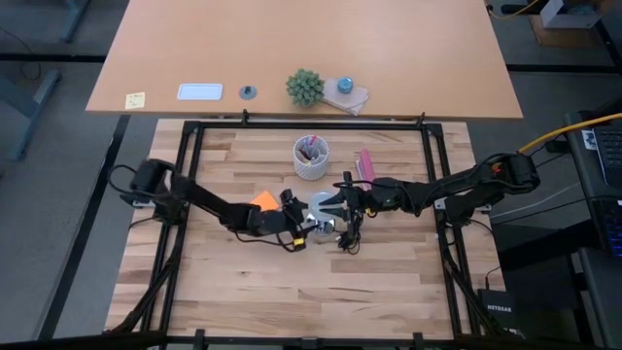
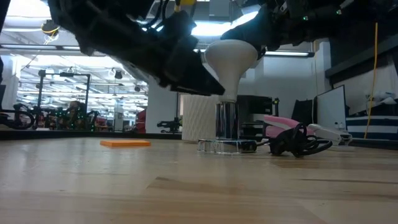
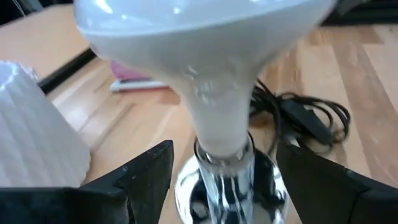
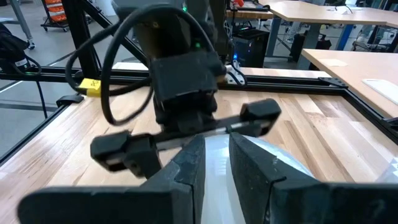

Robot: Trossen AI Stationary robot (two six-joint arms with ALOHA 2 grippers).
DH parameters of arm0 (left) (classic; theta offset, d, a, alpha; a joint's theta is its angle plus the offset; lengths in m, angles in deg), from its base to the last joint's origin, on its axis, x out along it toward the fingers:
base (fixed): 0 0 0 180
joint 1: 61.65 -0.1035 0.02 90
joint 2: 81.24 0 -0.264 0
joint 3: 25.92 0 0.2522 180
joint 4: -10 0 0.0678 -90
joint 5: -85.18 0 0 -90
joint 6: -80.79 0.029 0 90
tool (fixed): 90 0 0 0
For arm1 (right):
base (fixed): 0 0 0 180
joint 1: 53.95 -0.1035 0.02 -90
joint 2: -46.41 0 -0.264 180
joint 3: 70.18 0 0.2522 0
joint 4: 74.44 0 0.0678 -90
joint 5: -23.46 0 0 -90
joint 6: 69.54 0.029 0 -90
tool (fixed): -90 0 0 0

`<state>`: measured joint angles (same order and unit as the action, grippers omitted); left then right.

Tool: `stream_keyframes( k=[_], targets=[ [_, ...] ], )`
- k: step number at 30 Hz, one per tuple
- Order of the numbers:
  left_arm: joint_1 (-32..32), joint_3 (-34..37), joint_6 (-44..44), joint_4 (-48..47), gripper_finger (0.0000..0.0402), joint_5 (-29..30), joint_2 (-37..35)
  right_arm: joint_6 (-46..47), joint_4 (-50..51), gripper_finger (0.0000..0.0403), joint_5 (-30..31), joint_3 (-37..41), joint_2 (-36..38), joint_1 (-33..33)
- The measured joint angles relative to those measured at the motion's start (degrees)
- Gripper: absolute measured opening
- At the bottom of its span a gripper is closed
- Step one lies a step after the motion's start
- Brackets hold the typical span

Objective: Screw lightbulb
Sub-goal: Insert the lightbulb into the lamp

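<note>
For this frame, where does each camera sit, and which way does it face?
High: overhead, straight down on table; both arms meet mid-table.
Low: table height, level across; lightbulb upright in silvery fitting, arms above.
Left wrist: behind the open left gripper, fingers either side of the bulb's neck, not touching.
Right wrist: above the bulb's rounded end; right gripper over it, left gripper beyond.
Shared: every view shows the lightbulb.

one lightbulb, one silvery fitting, one white cup, one orange pad, two hands.
</note>
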<state>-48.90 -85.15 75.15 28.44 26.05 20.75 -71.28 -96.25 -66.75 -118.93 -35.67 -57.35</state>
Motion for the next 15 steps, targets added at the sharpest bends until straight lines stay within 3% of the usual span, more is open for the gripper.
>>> stream_keyframes(
  k=[9,15],
  targets=[
    [5.03,0.0,-1.45,-13.63,0.0255,-0.12,-8.07,0.02,0.0,0.0076,0.0,0.0,0.0,0.0],
    [7.15,-0.04,-1.45,-10.46,0.0207,-0.15,-9.08,0.0,-0.36,0.0076,0.0,0.0,0.0,0.0]
  ],
)
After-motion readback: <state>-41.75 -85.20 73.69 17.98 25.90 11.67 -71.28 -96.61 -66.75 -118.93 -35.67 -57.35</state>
